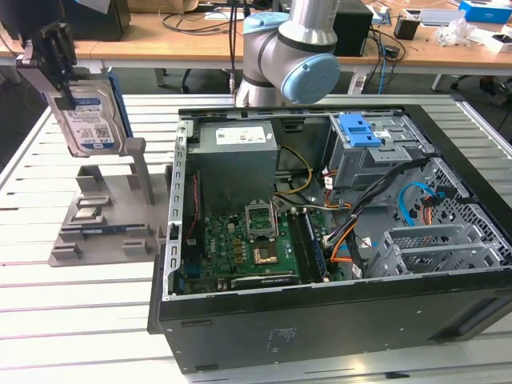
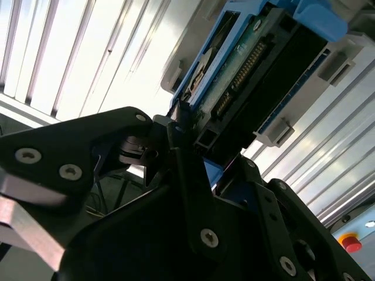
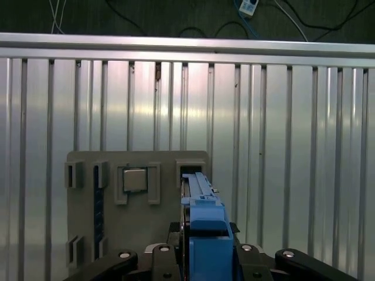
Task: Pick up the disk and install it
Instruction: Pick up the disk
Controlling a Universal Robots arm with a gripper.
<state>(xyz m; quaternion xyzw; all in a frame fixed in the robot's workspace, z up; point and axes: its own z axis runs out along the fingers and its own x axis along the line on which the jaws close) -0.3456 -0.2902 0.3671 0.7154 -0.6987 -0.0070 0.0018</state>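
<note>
Currently the gripper (image 1: pixel 62 80) is closed on the disk (image 1: pixel 90 118), holding it upright on edge above the grey fixture (image 1: pixel 104 228) on the slatted table (image 1: pixel 80 320), to the exterior view's left of the open computer case (image 1: pixel 336 320).

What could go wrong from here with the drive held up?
The hand grips the silver metal hard drive in a blue plastic frame by one end, tilted; it may pivot or slip. The grey plastic holder's upright post looks close beneath and could be clipped. Orange and black cables in the open black computer case might snag it.
</note>
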